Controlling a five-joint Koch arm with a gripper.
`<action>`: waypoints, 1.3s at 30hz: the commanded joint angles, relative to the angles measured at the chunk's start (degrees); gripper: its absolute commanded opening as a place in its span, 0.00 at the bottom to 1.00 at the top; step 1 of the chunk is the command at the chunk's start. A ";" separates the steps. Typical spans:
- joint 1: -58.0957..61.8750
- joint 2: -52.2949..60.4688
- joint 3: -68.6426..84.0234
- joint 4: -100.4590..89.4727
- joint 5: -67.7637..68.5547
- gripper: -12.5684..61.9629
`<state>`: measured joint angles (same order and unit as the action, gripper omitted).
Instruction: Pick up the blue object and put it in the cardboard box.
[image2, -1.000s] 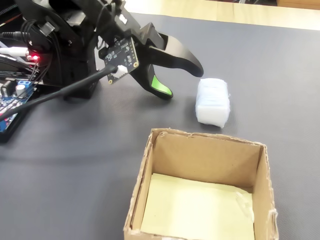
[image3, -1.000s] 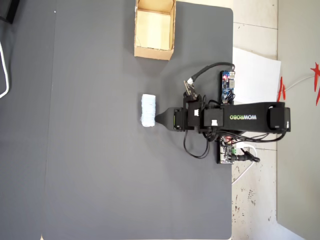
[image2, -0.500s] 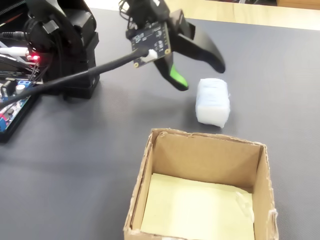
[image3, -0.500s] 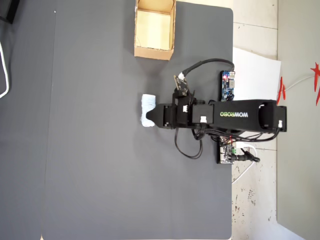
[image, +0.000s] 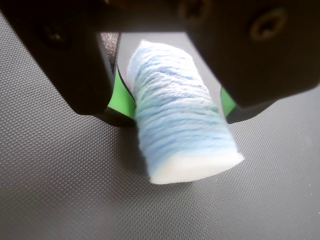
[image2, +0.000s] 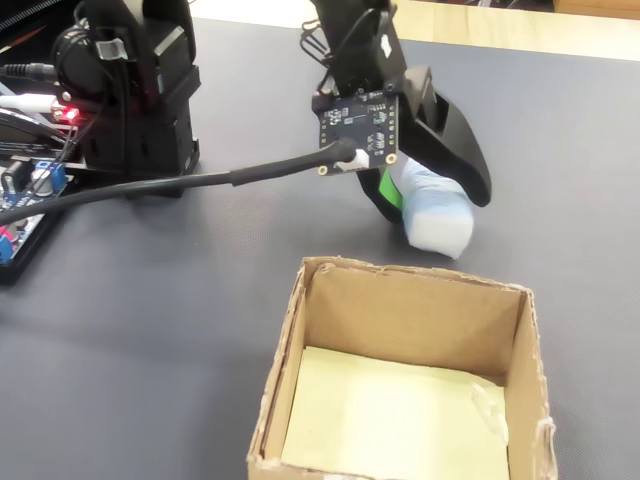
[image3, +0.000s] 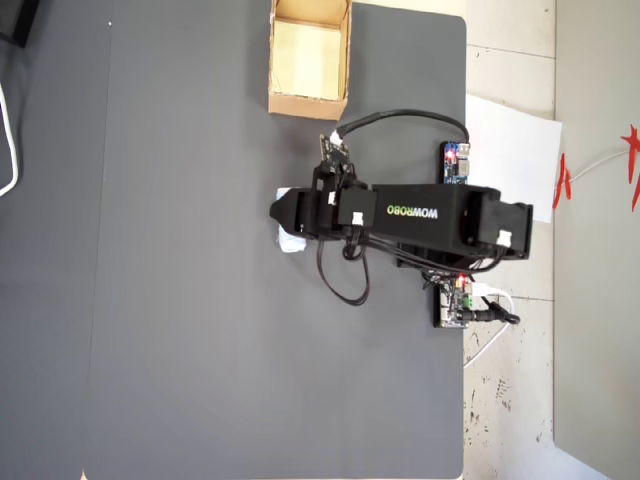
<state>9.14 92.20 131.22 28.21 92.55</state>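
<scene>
The tool (image: 175, 102) is down over the blue object (image: 181, 130), one green-padded jaw on each side of the roll. Its jaws are spread wide enough to straddle it, and I can't tell if the pads are actually touching. The roll lies on the dark grey bench (image2: 200, 290) mat, a bit beyond the open cardboard box (image2: 405, 390) in the fixed view.
</scene>
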 joint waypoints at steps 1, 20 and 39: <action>0.00 -0.97 -1.05 -0.26 2.64 0.52; 1.14 16.08 8.61 -18.72 3.43 0.36; 16.00 32.52 14.06 -35.51 -8.00 0.36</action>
<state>23.03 123.93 150.56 -1.76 86.22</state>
